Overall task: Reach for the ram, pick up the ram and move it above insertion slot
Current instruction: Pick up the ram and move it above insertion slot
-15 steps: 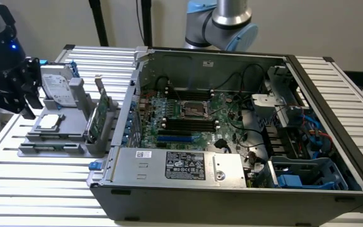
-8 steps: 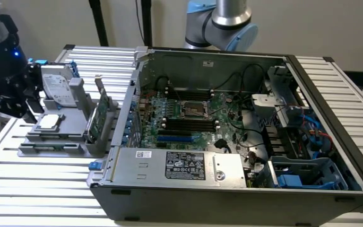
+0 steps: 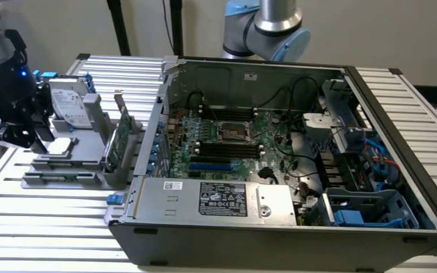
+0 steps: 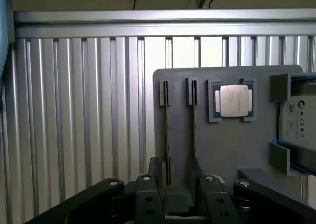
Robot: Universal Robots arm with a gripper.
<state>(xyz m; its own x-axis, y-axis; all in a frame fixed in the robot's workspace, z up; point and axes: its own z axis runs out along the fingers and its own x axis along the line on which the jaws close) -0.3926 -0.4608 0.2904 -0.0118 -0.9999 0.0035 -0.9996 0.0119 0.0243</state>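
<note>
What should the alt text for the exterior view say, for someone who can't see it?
A robot arm's black hand hangs at the edge of a grey parts rack on the exterior view's left, beside an open computer case showing its motherboard. The rack holds a silver hard drive and an upright green card.

1. Ram (image 4: 167, 135): a long, thin stick, seen edge-on in the wrist view as a narrow dark strip. Its colour and chips cannot be made out. It stands on its long edge, straight and level, seated and not lifted. It lies outside the case (image 3: 279, 227), beyond the case wall on the exterior view's left.
2. Slot (image 3: 226, 149): one of several long, black, parallel sockets lying flat inside the case, about the middle of its floor. They look unfilled.
</note>
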